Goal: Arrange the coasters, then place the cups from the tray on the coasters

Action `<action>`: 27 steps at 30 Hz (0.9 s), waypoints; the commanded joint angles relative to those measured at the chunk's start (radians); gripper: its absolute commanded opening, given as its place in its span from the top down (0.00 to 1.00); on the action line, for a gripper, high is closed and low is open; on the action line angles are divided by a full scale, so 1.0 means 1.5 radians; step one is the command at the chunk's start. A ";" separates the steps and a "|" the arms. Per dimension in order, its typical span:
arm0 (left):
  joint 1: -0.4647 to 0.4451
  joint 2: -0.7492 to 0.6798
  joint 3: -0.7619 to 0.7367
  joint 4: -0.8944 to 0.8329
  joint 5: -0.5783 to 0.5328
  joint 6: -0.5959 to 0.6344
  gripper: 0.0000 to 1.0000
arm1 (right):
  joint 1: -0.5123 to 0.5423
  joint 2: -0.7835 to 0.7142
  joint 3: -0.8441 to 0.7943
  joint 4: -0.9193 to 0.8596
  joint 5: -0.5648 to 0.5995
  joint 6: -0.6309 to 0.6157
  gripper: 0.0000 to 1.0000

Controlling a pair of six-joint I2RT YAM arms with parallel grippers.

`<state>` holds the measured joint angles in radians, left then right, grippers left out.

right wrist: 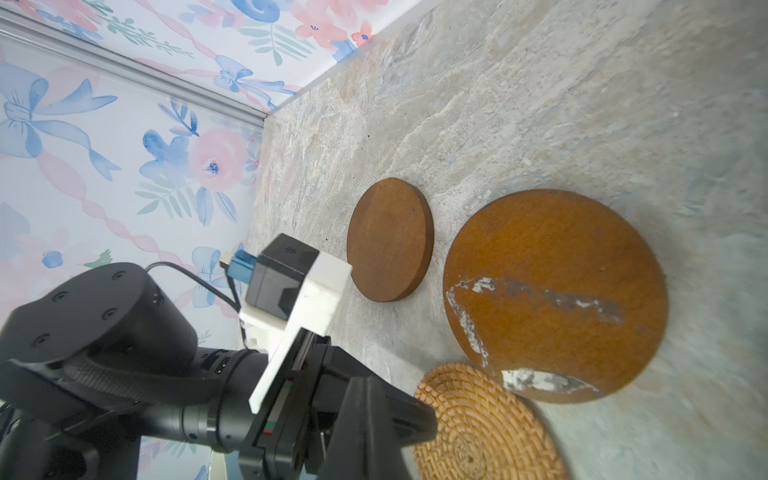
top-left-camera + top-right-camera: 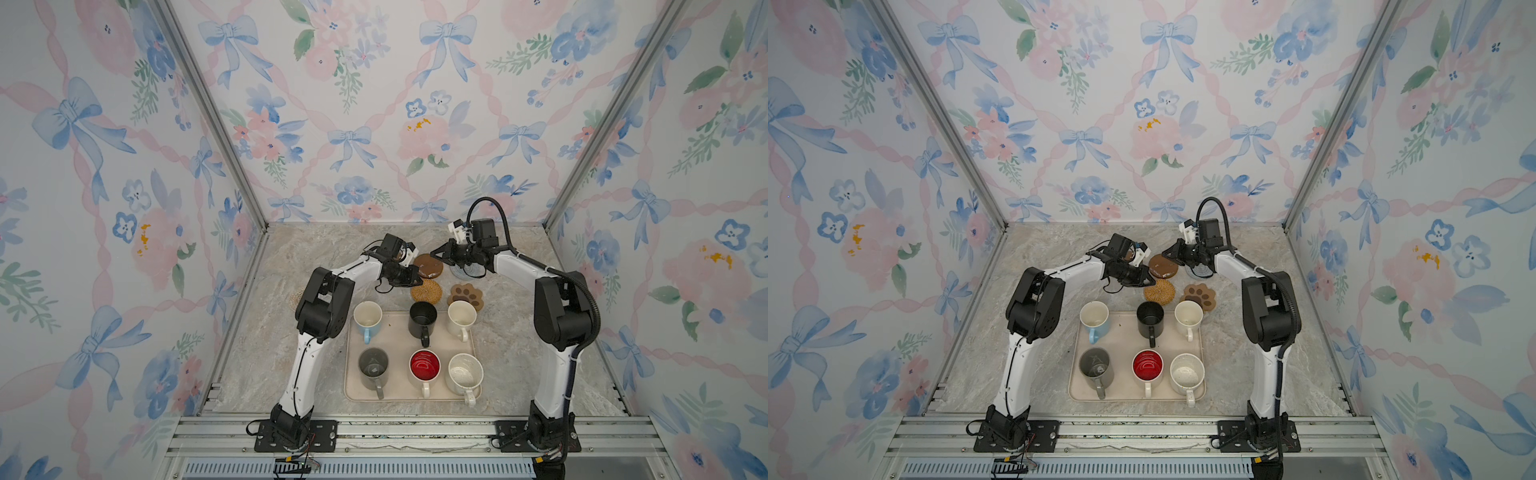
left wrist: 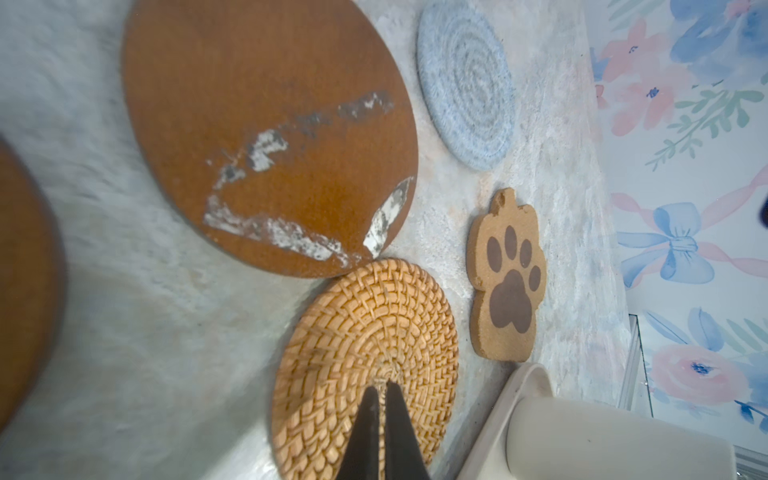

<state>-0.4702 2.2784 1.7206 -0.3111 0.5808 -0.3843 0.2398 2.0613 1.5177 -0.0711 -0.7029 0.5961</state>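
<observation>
Six mugs (image 2: 424,365) stand on the tray (image 2: 398,374). Just beyond it on the tabletop (image 2: 332,249) lies the rattan coaster (image 3: 365,324), and we see our left end effector (image 3: 380,395) closed and empty, its tips over that coaster. The right end effector (image 2: 433,252), closed and empty too, hovers by the far edge of the scuffed brown disc (image 2: 428,266).

Top views: stereo pair, high at front, angled down toward back wall (image 2: 374,124); both cover whole tabletop (image 2: 511,365). Left wrist: close, low over rattan coaster (image 3: 365,324). Right wrist: close, oblique, facing left arm (image 1: 104,332). Wrist views share rattan coaster, scuffed brown disc (image 3: 270,137).
</observation>
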 commanded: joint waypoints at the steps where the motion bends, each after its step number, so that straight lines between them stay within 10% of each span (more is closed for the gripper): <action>1: 0.020 -0.053 0.021 -0.008 -0.012 -0.024 0.97 | -0.006 -0.020 -0.011 0.011 0.004 0.005 1.00; 27: 0.366 -0.430 -0.503 -0.008 -0.331 -0.059 0.98 | 0.007 0.017 0.015 -0.005 -0.001 0.001 1.00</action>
<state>0.0624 1.6299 0.9977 -0.3092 0.1368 -0.4511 0.2440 2.0682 1.5181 -0.0700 -0.6968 0.6025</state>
